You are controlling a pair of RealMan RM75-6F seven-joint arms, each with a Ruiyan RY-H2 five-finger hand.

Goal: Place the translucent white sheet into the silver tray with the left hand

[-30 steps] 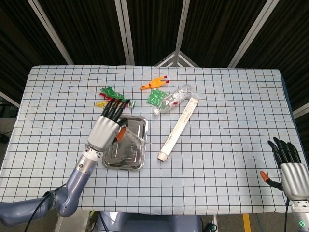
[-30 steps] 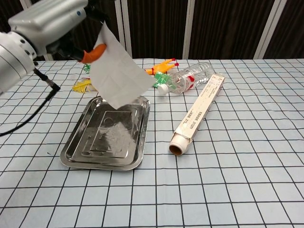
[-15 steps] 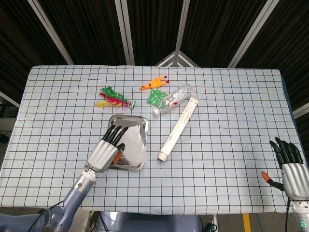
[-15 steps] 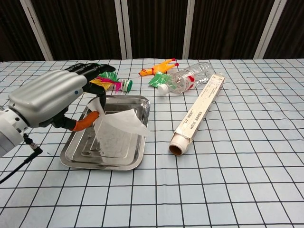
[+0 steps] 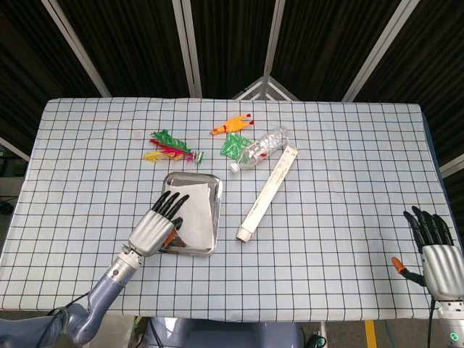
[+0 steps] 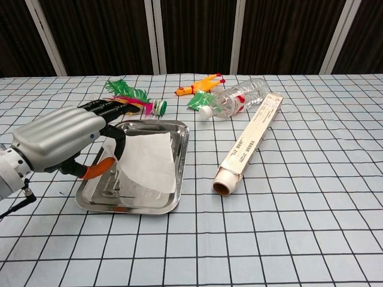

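Left hand (image 6: 63,139), silver-shelled with black fingers (image 6: 111,110) and an orange thumb tip, over the near left corner of the tray (image 6: 179,170), fingers spread and slightly curled, pinching the sheet's left edge between thumb and index finger. Translucent white sheet (image 6: 152,158), thin and roughly rectangular, lying inside the tray, mostly flat, its right edge along the tray's right wall. Shiny, rectangular metal tray with rounded corners and a raised rim, flat on the table (image 6: 299,239), covered in a pale cloth with a dark grid.

Beyond the tray's far left corner, a feathery bunch (image 6: 125,95) in green, red and yellow, with a small green-and-white round piece (image 6: 159,107) beside it. Farther back, a yellow rubber chicken (image 6: 200,84) lying on its side, then a crumpled green wrapper (image 6: 197,100) touching a clear plastic bottle (image 6: 236,98) with a white cap. Right of the tray, a long cream cardboard box (image 6: 251,140), lying slantwise, with a roll end showing at its near opening.

Right hand (image 5: 438,254) at the near right table edge, fingers apart, empty.
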